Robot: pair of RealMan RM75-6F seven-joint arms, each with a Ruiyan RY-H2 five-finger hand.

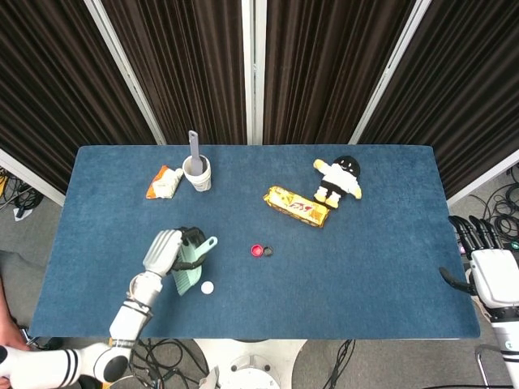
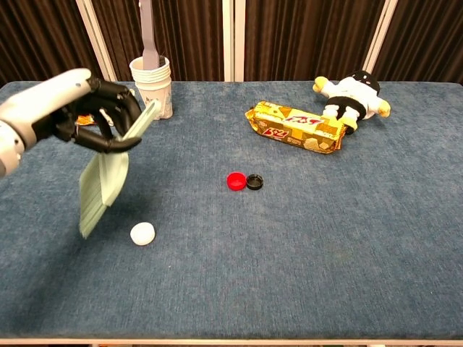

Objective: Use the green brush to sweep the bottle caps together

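Observation:
My left hand (image 1: pixel 166 250) (image 2: pixel 83 108) grips the handle of the pale green brush (image 1: pixel 190 271) (image 2: pixel 105 177), bristles hanging down just left of the white bottle cap (image 1: pixel 208 287) (image 2: pixel 142 233) without touching it. A red cap (image 1: pixel 257 250) (image 2: pixel 236 181) and a black cap (image 1: pixel 268 251) (image 2: pixel 255 181) lie side by side at the table's middle. My right hand (image 1: pixel 484 263) hovers beyond the table's right edge, fingers spread and holding nothing; only the head view shows it.
A white cup (image 1: pixel 197 173) (image 2: pixel 153 85) with a grey tool stands at the back left beside a snack bag (image 1: pixel 163 183). A yellow snack pack (image 1: pixel 296 206) (image 2: pixel 295 126) and a plush toy (image 1: pixel 339 179) (image 2: pixel 353 94) lie at the back right.

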